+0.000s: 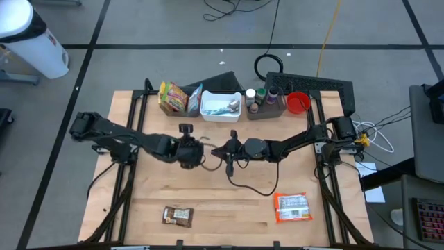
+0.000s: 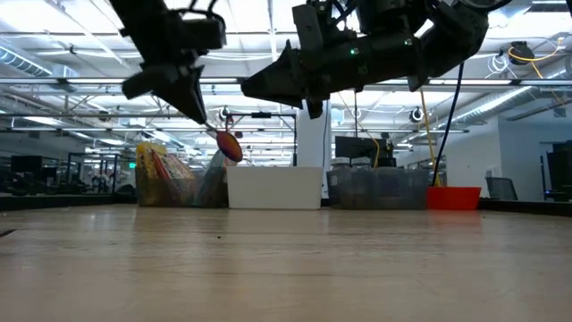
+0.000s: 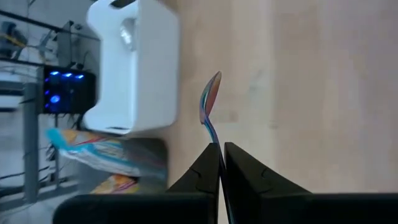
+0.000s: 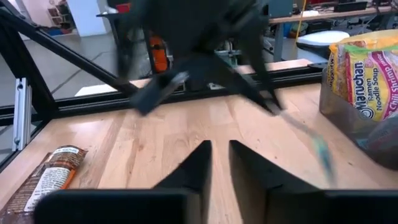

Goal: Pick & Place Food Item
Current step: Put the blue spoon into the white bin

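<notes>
A wooden table (image 1: 229, 208) is seen with its near half largely bare: only a snack bar (image 1: 177, 217) and an orange packet (image 1: 291, 207) are laid by the front edge. Along the far edge, a white container (image 1: 220, 105), ramen packs (image 1: 173, 97) and a red cup (image 1: 298, 103) are ranged. At mid-table, a spoon (image 3: 209, 104) is pinched aloft by the left gripper (image 3: 221, 155). The right gripper (image 4: 220, 152) is held opposite, fingers slightly parted, empty.
</notes>
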